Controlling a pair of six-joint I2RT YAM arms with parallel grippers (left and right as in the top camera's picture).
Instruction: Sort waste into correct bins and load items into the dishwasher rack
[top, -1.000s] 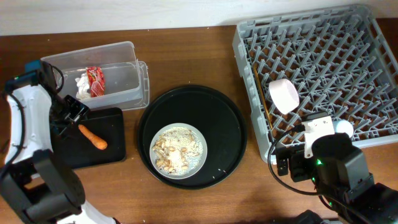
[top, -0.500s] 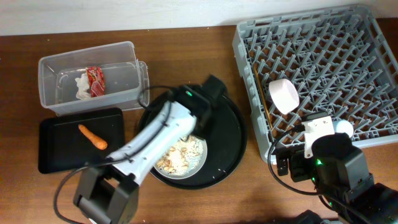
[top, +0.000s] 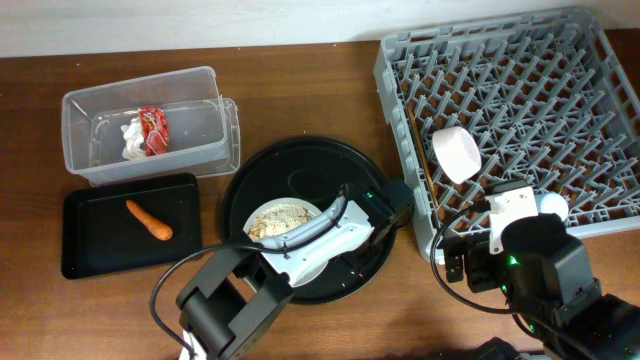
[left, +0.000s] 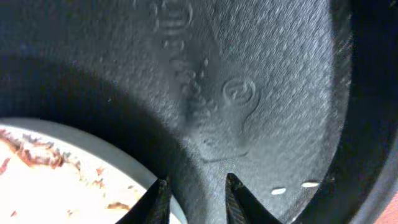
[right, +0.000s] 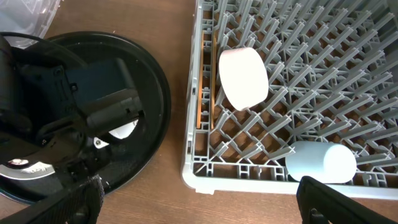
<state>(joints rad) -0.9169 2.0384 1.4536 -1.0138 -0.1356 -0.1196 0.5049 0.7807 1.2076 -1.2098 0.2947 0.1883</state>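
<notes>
Overhead, the left gripper (left: 196, 200) has swung from the black bin (top: 90, 255) to the plate (top: 249, 232), narrowly parted and empty: the bowl of food scraps (top: 283, 216) likely next.

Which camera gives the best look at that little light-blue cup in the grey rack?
The right wrist view: the light-blue cup lies on its side, whole, at the dishwasher rack's near edge. Overhead, only a pale sliver shows beside the right arm. The left wrist view misses it.
</notes>
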